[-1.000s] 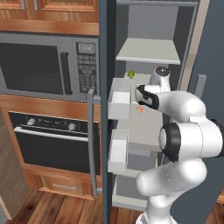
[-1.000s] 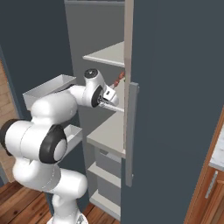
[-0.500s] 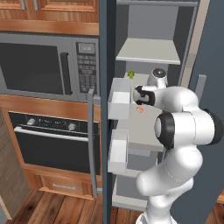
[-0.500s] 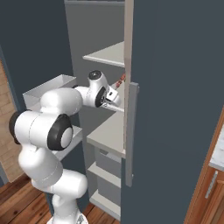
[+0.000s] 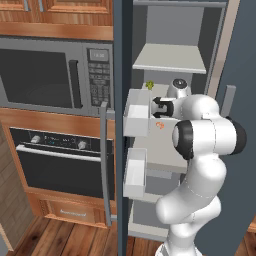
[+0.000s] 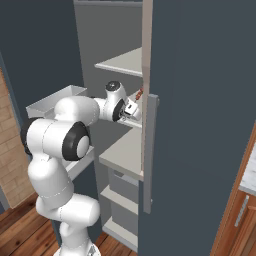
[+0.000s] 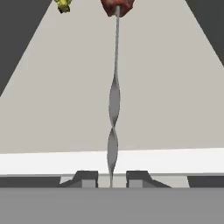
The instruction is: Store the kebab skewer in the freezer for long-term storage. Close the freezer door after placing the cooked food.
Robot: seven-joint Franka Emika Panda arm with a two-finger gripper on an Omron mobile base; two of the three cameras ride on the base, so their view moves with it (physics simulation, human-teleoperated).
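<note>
From the left base view, the arm reaches into the freezer [image 5: 170,60] past the open freezer door [image 5: 119,150]. From the right base view, the pincer [image 6: 134,107] sits above a pale shelf [image 6: 125,152]. In the hand view, the pincer [image 7: 111,178] is clamped on the kebab skewer [image 7: 113,100], whose meat end points to 12 o'clock over the shelf, with a small green food piece [image 7: 64,5] at 11 o'clock.

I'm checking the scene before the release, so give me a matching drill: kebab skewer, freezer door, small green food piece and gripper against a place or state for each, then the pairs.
Things:
1. kebab skewer
2. freezer door
3. small green food piece
4. gripper

Places or states:
A. swung open, white bins showing on its inner side
B. lying on the pale shelf, off to one side of the meat chunks
C. shut on the thin metal stick
D. reaching over the shelf, meat end farthest from the fingers

Pairs: 1-D, 2-A, 3-B, 4-C
</note>
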